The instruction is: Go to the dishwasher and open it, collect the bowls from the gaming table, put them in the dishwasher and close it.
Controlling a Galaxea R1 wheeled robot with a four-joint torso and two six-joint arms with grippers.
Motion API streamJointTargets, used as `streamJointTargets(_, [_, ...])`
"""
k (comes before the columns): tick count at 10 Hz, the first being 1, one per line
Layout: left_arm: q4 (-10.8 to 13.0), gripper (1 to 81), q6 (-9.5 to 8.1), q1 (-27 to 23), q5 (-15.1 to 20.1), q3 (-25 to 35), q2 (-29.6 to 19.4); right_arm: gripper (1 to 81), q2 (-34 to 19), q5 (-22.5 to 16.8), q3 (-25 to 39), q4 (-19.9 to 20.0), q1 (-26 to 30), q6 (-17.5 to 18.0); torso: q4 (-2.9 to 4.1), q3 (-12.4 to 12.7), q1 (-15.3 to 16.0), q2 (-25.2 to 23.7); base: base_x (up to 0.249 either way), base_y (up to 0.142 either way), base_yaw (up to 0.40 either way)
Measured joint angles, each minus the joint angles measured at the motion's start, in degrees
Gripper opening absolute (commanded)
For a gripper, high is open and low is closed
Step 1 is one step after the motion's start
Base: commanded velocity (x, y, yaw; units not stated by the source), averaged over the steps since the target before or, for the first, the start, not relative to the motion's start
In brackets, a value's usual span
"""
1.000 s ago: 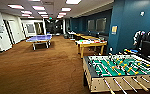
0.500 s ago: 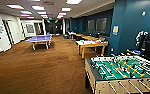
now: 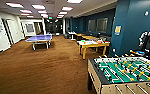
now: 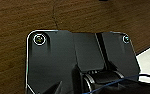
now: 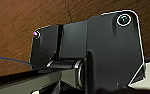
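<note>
Head view: a long room with brown carpet [image 3: 41, 67], dark blue walls on the right, white walls and doors on the left, ceiling light panels running away into the distance.

Gaming table [image 3: 92, 44], white top and yellow sides and legs, stands mid-room on the right, close to the blue wall. Small bright items sit on its top; a green speck [image 3: 84, 41] near its near-left corner may be one of the bowls, too small to confirm.

Foosball table [image 3: 123, 72] with green pitch and rods is nearest the camera, at lower right. A blue ping-pong table [image 3: 39, 38] stands well apart on the left, farther back. More yellow tables line the right wall beyond the gaming table.

A yellow sign [image 3: 118, 29] hangs on the blue wall; its writing cannot be read.

Wrist views add the floor directly beneath: wood-grained brown carpet under each dark wrist plate, with a pale surface at one corner of each. Neither gripper's fingers can be made out, so their opening cannot be told. Gaming table lies well ahead of the robot.
</note>
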Motion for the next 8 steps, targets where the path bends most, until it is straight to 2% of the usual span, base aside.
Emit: streamJointTargets(8, [-0.18,81.1,0.02,-0.28,-0.22,-0.35,-0.46,81.1,0.6,0.38,0.27,-0.05,0.33,0.0,0.0,0.0,0.0,0.0,0.155,0.1,0.0])
